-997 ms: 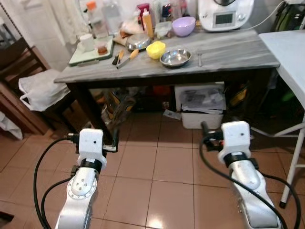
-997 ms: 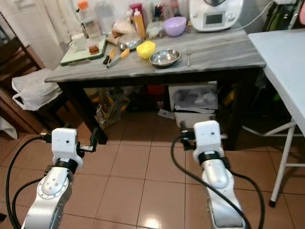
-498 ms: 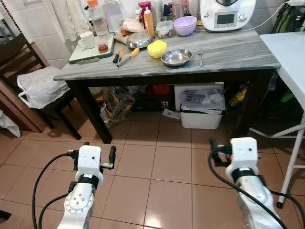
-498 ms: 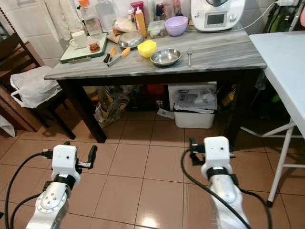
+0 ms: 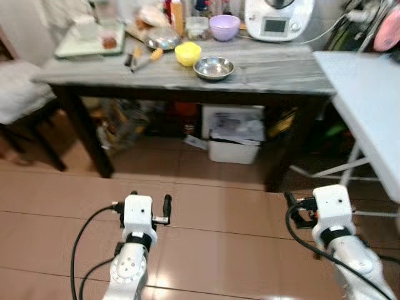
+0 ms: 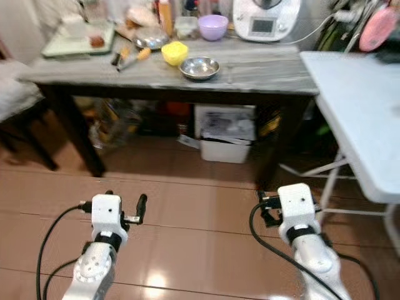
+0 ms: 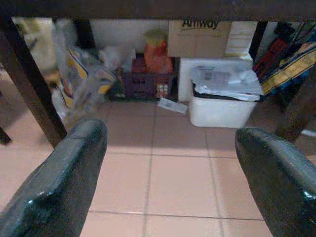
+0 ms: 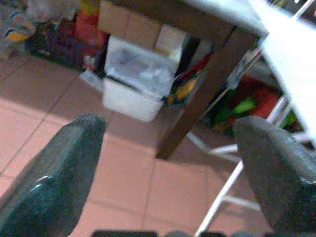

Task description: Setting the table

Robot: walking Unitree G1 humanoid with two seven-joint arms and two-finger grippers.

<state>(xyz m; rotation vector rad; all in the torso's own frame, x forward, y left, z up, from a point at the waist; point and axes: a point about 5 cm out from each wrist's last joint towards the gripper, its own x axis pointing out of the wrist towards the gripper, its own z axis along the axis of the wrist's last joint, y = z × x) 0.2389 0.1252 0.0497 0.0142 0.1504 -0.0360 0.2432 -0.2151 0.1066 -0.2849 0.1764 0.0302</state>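
The robot stands well back from the grey table [image 5: 275, 65], left gripper [image 7: 170, 163] and right gripper [image 8: 168, 163] both spread wide and empty. It looks like the approach step; next it likely needs to close in on the steel bowl [image 5: 214, 67] and the yellow bowl [image 5: 187, 53].

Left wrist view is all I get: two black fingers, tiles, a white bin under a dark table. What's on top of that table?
Observer: A shiny steel bowl sits near the front edge of the grey wooden table, with a small yellow bowl beside it.
Operator: Anything else up there?
Observer: A lilac bowl stands farther back, next to a white kitchen machine.
Operator: And the other arm?
Observer: The right gripper is open over the floor, holding nothing, like the left gripper.
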